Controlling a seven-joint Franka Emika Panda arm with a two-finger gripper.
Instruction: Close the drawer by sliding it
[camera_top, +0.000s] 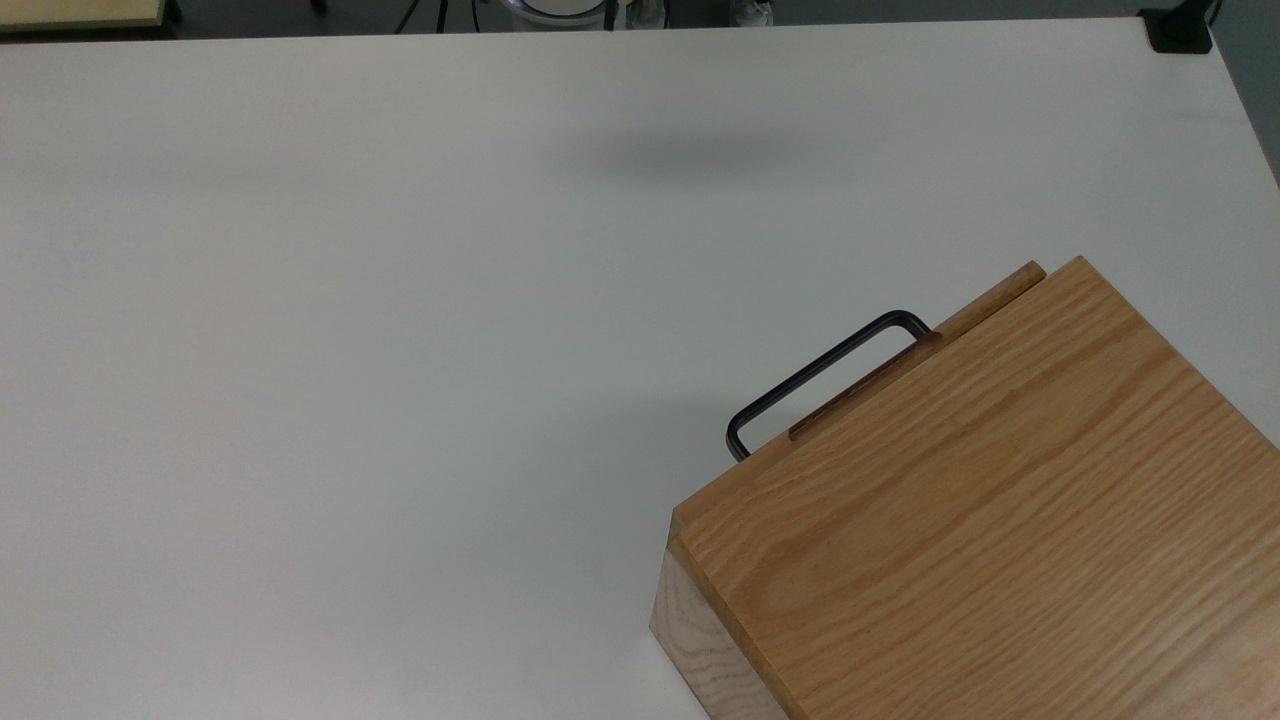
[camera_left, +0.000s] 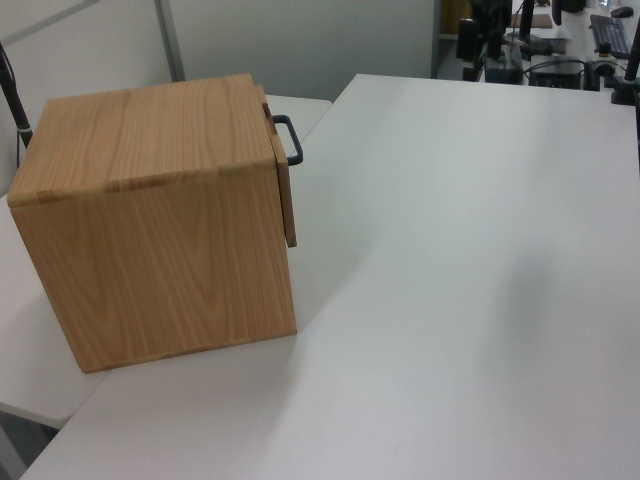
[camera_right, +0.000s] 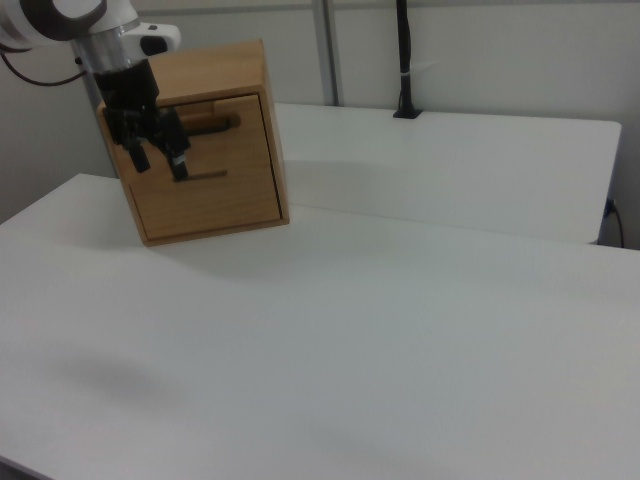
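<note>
No readable text, labels, brands, numbers or signs anywhere. Plain wood grain on the cabinet (camera_top: 980, 500) and drawer (camera_right: 205, 165) front, bare white tabletop (camera_top: 400, 300), no markings legible on the tool (camera_right: 158, 160) or arm housing.
</note>
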